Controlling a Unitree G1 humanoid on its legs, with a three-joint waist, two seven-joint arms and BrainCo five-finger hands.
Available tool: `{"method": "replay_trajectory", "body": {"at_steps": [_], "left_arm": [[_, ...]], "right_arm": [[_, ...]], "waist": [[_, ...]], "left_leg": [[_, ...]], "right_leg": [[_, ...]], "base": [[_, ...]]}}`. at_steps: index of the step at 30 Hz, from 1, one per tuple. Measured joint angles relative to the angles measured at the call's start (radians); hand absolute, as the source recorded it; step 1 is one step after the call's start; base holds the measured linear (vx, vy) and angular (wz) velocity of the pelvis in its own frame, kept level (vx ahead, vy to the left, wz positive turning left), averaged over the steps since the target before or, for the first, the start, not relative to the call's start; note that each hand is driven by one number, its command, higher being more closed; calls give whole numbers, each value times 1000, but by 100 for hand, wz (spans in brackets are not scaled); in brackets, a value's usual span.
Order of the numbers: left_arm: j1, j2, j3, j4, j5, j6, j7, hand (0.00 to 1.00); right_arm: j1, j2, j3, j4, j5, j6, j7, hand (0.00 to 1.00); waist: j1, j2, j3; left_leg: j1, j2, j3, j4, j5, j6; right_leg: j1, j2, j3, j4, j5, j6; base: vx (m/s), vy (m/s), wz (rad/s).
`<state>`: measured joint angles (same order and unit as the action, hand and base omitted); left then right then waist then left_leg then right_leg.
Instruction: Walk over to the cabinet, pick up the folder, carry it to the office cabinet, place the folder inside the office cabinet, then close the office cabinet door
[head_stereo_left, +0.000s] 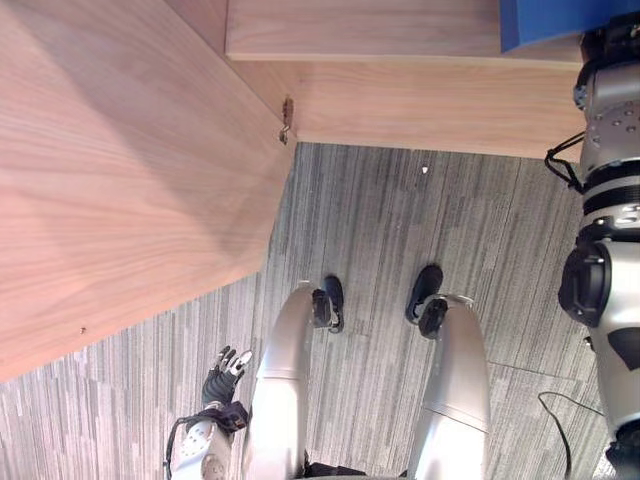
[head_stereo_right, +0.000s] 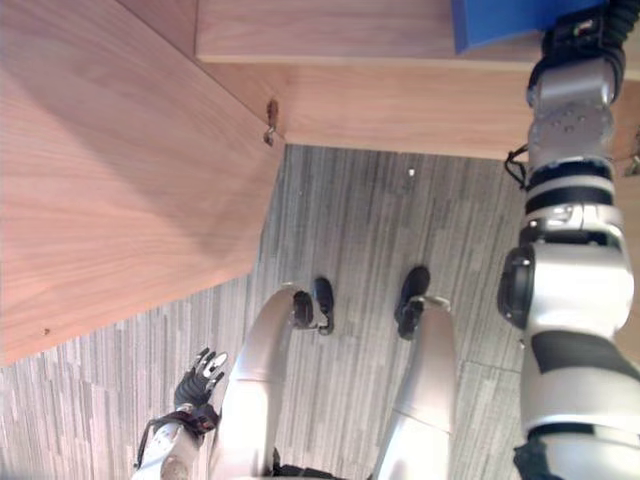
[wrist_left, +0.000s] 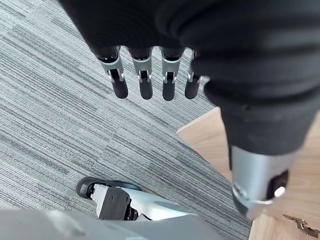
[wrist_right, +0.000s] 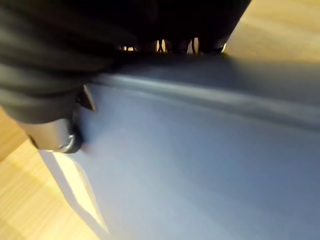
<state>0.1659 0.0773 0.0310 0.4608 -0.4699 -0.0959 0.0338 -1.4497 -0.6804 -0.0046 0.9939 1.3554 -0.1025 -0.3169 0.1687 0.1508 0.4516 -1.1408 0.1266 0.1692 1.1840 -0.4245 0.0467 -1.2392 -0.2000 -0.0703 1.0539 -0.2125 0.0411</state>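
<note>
A blue folder (head_stereo_left: 556, 20) lies on the wooden shelf (head_stereo_left: 360, 30) of the office cabinet, at the far right. My right hand (head_stereo_left: 612, 42) reaches up to it. In the right wrist view the folder's blue face (wrist_right: 200, 160) spreads out close up. The thumb (wrist_right: 55, 136) presses on that face while the fingers curl over its far edge, so the hand is shut on the folder. My left hand (head_stereo_left: 226, 372) hangs low by my side over the carpet, its fingers (wrist_left: 145, 80) straight and holding nothing.
The cabinet's wooden door (head_stereo_left: 120, 170) stands open on the left, swung out over the grey carpet (head_stereo_left: 400, 220). A metal hinge (head_stereo_left: 287, 118) shows where the door meets the cabinet body. The cabinet's front panel (head_stereo_left: 430, 110) runs below the shelf.
</note>
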Motion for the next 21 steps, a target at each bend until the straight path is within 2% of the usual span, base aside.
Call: {"method": "replay_trajectory", "body": {"at_steps": [10,11,16,21], "left_arm": [[-6,-15,36,40,10,-1,17,0],[-7,-15,41,44,10,-1,17,0],[-12,-17,48,56,11,-1,18,0],[-18,-32,70,65,11,-1,18,0]], "right_arm": [[-22,-23,5,-6,39,-38,1,100],[-24,-23,3,-12,39,-43,1,0],[-49,-24,-12,-21,38,-49,6,0],[-51,-25,-14,-71,36,-50,49,0]], "waist": [[3,-1,4],[3,-1,4],[6,-1,4],[7,-1,4]], "left_leg": [[-40,15,-12,45,-2,-7],[-47,17,-14,48,-2,-8],[-68,18,-16,64,-1,-10],[-67,19,-20,67,1,-15]], "right_leg": [[-39,7,-5,44,-13,-10],[-43,8,-7,45,-13,-10],[-69,6,-6,69,-16,-16],[-69,6,-7,76,-18,-19]], "base": [[-44,17,0],[-46,18,-1],[-40,7,2],[0,0,0]]}}
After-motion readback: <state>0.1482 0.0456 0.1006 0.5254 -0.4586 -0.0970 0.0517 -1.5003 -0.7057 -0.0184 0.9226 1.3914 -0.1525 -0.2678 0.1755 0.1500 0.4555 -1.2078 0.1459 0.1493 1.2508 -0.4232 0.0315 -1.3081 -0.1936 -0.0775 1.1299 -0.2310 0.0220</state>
